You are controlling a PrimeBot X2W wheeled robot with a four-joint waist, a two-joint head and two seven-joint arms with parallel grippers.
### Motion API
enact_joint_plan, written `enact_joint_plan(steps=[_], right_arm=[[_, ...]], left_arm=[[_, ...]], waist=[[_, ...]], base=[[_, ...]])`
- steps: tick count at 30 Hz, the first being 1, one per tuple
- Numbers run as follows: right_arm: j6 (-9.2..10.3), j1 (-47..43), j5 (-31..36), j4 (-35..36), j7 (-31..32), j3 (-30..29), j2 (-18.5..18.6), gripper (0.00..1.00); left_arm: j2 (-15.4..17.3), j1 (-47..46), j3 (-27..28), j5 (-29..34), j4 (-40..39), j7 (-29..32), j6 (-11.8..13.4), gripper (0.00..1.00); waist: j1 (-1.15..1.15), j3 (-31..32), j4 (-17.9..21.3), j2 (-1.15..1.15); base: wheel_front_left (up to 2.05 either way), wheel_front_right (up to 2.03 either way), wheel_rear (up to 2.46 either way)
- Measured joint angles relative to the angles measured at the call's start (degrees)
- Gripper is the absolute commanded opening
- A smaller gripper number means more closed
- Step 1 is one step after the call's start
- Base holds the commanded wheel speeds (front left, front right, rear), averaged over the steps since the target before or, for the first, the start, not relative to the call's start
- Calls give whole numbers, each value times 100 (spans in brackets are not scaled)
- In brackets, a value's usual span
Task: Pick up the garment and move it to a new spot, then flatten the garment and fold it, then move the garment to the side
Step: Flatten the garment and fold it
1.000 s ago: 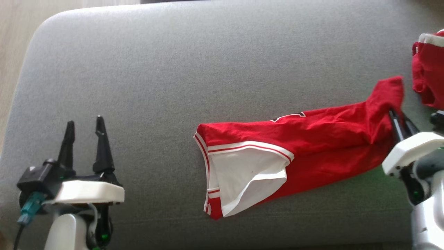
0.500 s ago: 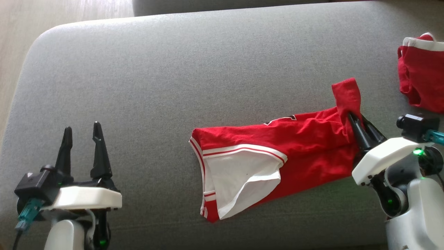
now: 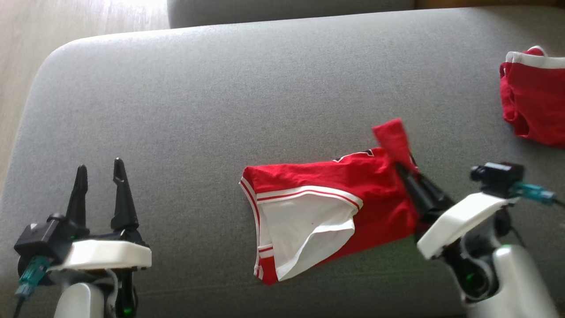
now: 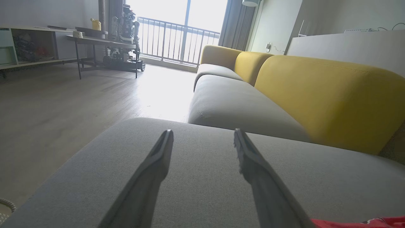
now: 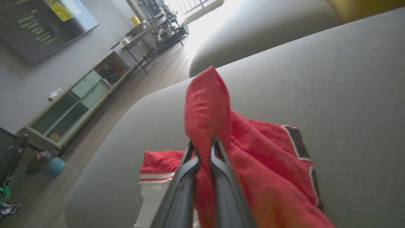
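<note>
**Right gripper (image 3: pixel 401 168) clamped on red jersey (image 3: pixel 348 181)**

We see the right gripper's fingers pinched together on a raised flap of the red jersey, which lies mid-cushion on the grey sofa seat (image 3: pixel 220 101). Our left gripper (image 3: pixel 99 165) hovers well to the left, fingers spread apart.

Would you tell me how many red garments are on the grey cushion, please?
2. One red garment lies near the head view's centre, its end pinched in the right gripper. A second red garment sits at that view's right edge, partly cut off; others beyond may be hidden.
</note>
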State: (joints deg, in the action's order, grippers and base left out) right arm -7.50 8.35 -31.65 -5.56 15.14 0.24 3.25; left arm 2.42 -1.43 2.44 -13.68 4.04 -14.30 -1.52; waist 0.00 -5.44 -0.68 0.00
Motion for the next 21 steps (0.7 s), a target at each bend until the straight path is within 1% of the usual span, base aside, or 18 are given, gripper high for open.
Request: enact_joint_plan(steps=[4,9,14,21], right_arm=[[0,-90,-336,22,-1,437,-1,0],[0,-88,-626,-76,-176,717,0,0],[0,-79,-836,-337,-374,954,0,0],[1,-87,-1061,-563,-491,1313,0,0]], left_arm=[[0,2,4,-3,-2,0,0,100],[0,14,7,-8,0,0,-7,100],[-1,55,58,36,31,0,-76,100],[-1,497,283,92,101,0,-153,100]], waist=[[0,12,-13,0],[0,-14,-154,0],[0,-26,-411,0],[0,31,-842,0]], base=[[0,0,0],[0,0,0],[0,0,0],[0,0,0]])
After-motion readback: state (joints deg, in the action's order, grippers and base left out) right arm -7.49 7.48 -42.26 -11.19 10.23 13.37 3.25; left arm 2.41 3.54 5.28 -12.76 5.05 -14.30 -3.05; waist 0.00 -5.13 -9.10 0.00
